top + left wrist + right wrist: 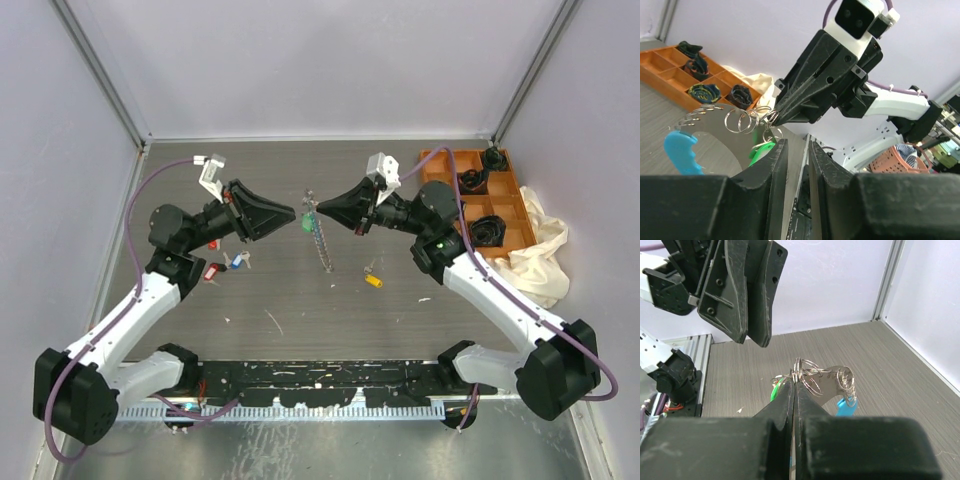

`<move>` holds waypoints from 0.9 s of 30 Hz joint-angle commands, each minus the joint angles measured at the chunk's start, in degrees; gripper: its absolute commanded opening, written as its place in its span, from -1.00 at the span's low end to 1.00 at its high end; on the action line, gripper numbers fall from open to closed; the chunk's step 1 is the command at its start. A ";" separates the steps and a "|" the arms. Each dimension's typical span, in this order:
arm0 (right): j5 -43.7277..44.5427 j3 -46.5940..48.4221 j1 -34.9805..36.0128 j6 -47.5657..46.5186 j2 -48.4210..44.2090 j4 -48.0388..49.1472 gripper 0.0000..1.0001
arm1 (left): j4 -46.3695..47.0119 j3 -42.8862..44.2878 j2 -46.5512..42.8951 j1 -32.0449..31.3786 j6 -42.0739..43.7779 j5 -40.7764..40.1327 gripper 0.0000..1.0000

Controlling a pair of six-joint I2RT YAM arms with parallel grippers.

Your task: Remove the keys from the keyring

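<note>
Right gripper point(795, 384) clenched on wire ring of keyring point(826, 384), lifted off bench point(300, 310). Green key point(775, 390) hangs just beside its tips. Light-blue plastic piece point(844, 409) dangles further out on other side. Left gripper point(797, 146) faces it tip to tip, just apart, fingers narrowly parted, nothing between. Red key point(211, 272) and blue key point(237, 263) lie on bench near left gripper, toward arm bases. Yellow key point(373, 280) lies likewise near right gripper.
</note>
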 commanded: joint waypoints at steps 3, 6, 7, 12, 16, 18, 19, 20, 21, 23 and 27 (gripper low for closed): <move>-1.59 -0.11 0.27 3.26 -2.95 9.22 -0.99 | 6.48 2.08 1.45 0.29 0.21 4.27 -0.50; -2.04 -0.07 0.28 3.37 -2.87 9.23 -0.98 | 6.37 3.05 2.58 0.29 0.16 3.69 -0.43; -2.18 -0.05 0.32 3.43 -2.76 9.27 -0.98 | 6.30 3.45 2.95 0.21 -0.09 3.56 -0.41; -2.20 0.38 0.44 3.41 -2.17 8.77 -0.98 | 6.36 3.44 3.56 -0.37 -0.40 2.34 -0.41; -2.50 0.55 0.54 3.41 -1.81 8.35 -0.99 | 4.27 3.39 3.07 -1.29 1.67 0.69 -0.43; -2.71 0.73 0.70 3.60 -1.64 8.29 -0.98 | 3.50 3.71 3.59 -1.74 2.28 0.19 -0.46; -2.89 0.74 0.76 3.60 -1.59 8.29 -0.98 | 3.51 3.91 3.79 -1.88 2.29 0.06 -0.46; -2.97 0.79 0.80 3.62 -1.59 8.16 -0.98 | 3.51 4.04 4.04 -1.97 2.29 -0.01 -0.48; -3.14 0.76 0.88 3.65 -1.56 8.20 -0.98 | 3.53 4.20 4.30 -2.05 2.30 -0.14 -0.50; -3.42 0.78 0.97 3.77 -1.58 8.22 -0.99 | 3.87 4.52 4.74 -2.29 2.29 -0.16 -0.54; -3.61 0.75 1.07 3.90 -1.51 8.17 -0.98 | 4.62 5.43 5.56 -3.23 2.03 0.24 -0.64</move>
